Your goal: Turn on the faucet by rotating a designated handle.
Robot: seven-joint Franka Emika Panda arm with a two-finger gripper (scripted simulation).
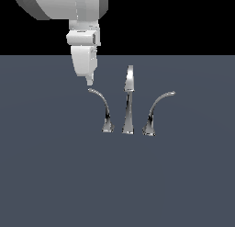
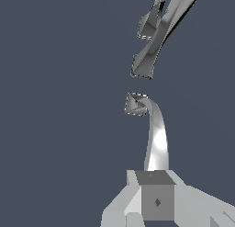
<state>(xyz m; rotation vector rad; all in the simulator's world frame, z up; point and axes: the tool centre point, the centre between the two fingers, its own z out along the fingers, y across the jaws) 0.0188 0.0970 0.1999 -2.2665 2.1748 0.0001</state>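
Table (image 1: 46,175): plain dark blue-grey surface; its near part fills the exterior view's foreground and carries the faucet.
Faucet (image 1: 129,102): chrome three-piece set, mid-table; tall tapered spout (image 1: 129,90) at centre, one curved lever on each side.
Handle (image 1: 103,109): thin lever, at the exterior view's left of the spout; narrow foot on the table, hooked tip arching left.
Other lever (image 1: 155,112): right of the spout, tip arching right.
Gripper (image 1: 90,80): white, pointing down, just above the handle's tip; contact not discernible.
Jaws: opening cannot be told; nothing visibly held.
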